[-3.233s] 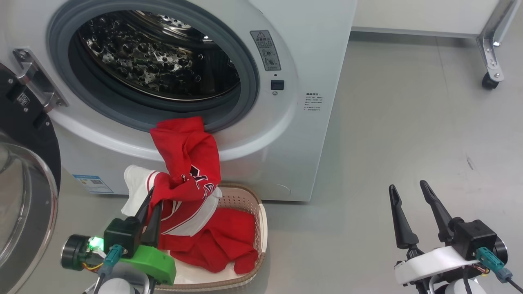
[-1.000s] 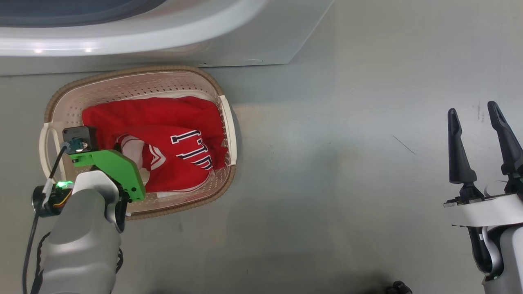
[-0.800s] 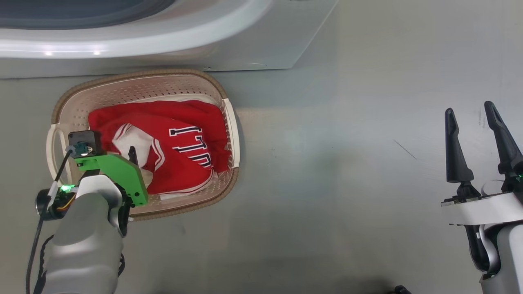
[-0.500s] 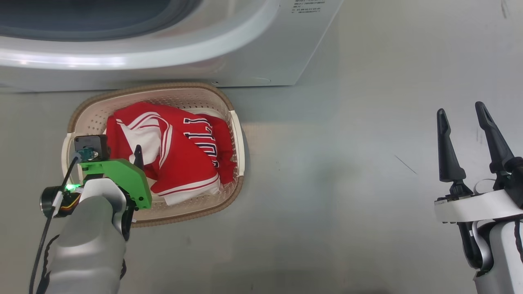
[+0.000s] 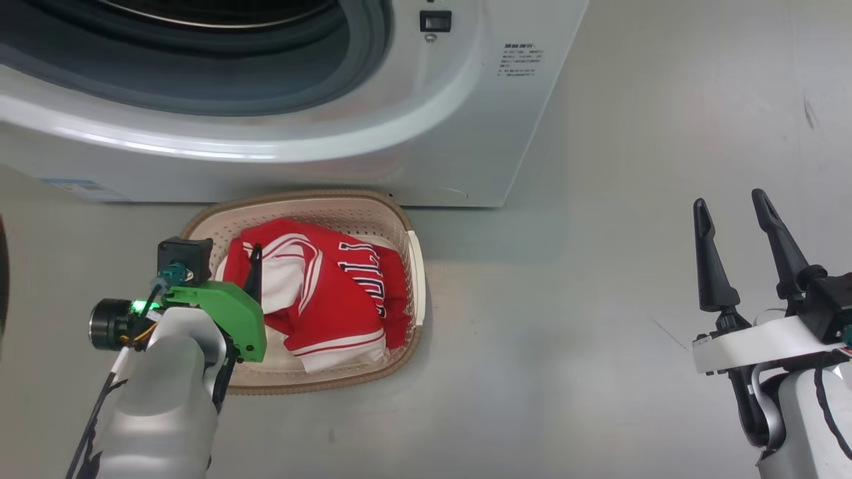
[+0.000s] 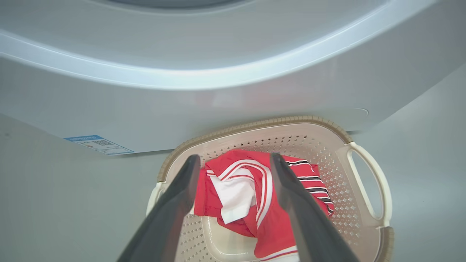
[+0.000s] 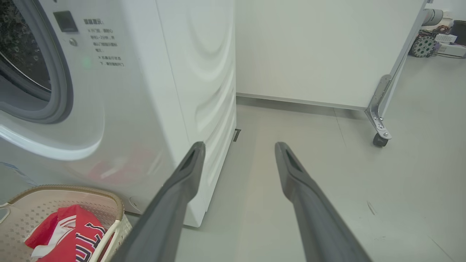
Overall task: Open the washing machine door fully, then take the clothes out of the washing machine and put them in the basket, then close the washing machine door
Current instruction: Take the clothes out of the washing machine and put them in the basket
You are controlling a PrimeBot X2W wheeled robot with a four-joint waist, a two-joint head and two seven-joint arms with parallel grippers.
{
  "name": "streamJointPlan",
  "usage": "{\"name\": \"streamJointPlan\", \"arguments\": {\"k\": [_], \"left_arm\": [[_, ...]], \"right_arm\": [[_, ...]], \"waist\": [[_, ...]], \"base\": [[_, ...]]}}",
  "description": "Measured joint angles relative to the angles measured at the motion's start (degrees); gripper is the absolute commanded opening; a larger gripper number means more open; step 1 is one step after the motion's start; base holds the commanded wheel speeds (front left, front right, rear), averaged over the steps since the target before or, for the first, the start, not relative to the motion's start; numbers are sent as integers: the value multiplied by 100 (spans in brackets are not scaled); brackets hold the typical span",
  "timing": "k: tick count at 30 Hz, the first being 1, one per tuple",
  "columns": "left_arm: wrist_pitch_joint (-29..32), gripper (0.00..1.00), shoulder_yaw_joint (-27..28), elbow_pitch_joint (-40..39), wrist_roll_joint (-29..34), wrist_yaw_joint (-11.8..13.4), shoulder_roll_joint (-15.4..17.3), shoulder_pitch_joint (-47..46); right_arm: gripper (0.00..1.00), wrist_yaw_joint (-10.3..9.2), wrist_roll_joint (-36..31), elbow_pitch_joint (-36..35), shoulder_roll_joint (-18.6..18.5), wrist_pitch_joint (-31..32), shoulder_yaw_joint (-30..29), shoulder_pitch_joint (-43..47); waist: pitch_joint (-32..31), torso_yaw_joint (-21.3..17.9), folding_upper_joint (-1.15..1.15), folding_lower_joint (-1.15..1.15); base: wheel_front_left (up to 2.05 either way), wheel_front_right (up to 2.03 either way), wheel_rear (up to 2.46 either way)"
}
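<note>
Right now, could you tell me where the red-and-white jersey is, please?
In the head view, the red-and-white jersey lies left of centre inside the cream perforated plastic basket, on the floor before the white washing machine.

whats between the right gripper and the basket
Just bare grey floor between the right gripper and the basket; the head view shows it.

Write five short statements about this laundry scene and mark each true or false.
1. The clothes lie inside the basket. True.
2. The left gripper is shut on a garment. False: its fingers stand open above the clothes, gripping nothing.
3. The right gripper is open and empty. True.
4. The basket sits on top of the washing machine. False: it sits on the floor before it.
5. The washing machine is shut. False: its opening is uncovered, the grey gasket showing.
</note>
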Motion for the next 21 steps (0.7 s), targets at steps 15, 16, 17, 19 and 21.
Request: {"name": "streamJointPlan", "arguments": {"k": [15, 16, 17, 19, 21], "left_arm": [[-115, 100, -125, -998, -29, -123, 3, 721], [-114, 100, -116, -1133, -29, -124, 2, 784], [-114, 100, -110, -1278, -29, -124, 3, 849], [-114, 100, -101, -1561, -29, -124, 3, 992], [-114, 100, -100, -1824, -26, -132, 4, 1154]], "right_arm": [[100, -4, 79, 470, 332, -43, 56, 318], [100, -7, 87, 490, 354, -48, 64, 360], [100, -8, 92, 514, 374, -48, 75, 401], [100, -9, 98, 564, 399, -48, 103, 489], [100, -11, 98, 617, 404, -48, 109, 580]], "waist": [[-1211, 452, 0, 0], [-1295, 471, 0, 0], [-1379, 488, 0, 0], [-1550, 517, 0, 0], [-1721, 537, 0, 0]], "base": [[0, 0, 0], [0, 0, 0], [0, 0, 0], [0, 0, 0], [0, 0, 0]]}}
